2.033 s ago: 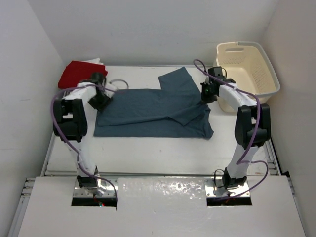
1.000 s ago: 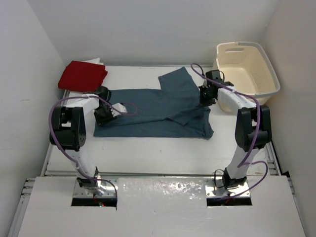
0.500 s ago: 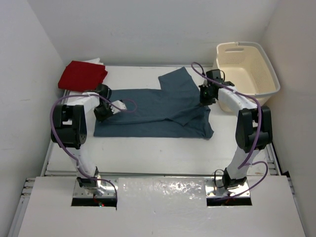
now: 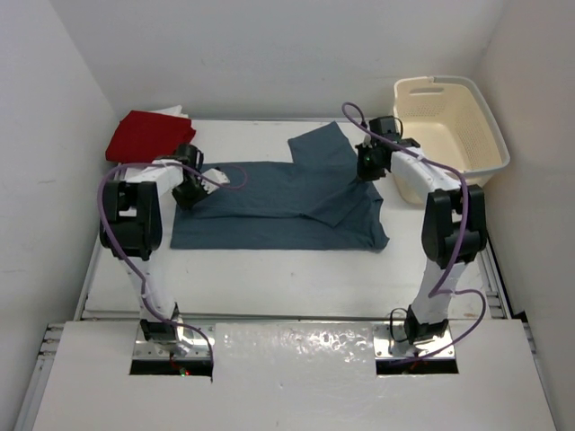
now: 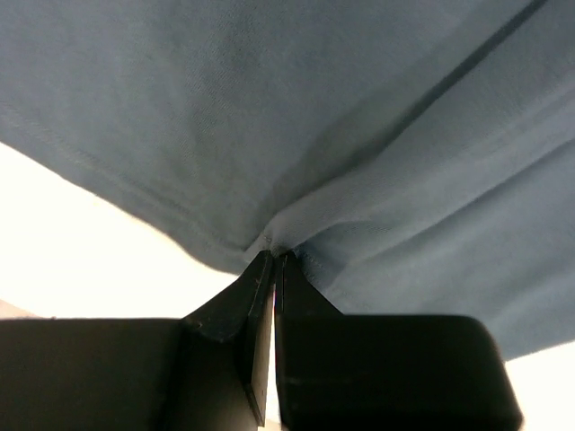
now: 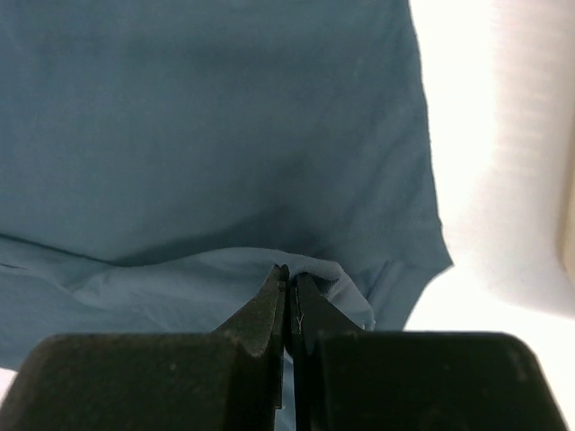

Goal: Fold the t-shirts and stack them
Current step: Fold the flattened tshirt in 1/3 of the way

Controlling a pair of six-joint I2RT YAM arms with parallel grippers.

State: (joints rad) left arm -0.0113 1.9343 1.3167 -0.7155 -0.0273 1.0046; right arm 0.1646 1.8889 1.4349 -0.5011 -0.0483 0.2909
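A slate blue-grey t-shirt [image 4: 283,202] lies spread across the middle of the table, one sleeve pointing to the back. My left gripper [image 4: 186,187] is shut on the shirt's left edge; in the left wrist view the hem [image 5: 269,244] puckers into the closed tips [image 5: 274,259]. My right gripper [image 4: 369,167] is shut on the shirt's right side, a fold of cloth [image 6: 310,267] pinched between its fingertips [image 6: 288,274]. A bright red t-shirt [image 4: 144,135] lies folded at the back left corner, with a sliver of white cloth [image 4: 172,111] behind it.
A cream plastic laundry basket [image 4: 454,135] stands at the back right, close to my right arm. White walls close in the table on the left, back and right. Purple cables loop off both arms.
My left gripper has lowered a little and shut on the shirt's left edge. My right gripper, still shut, has shifted slightly back and left with the cloth.
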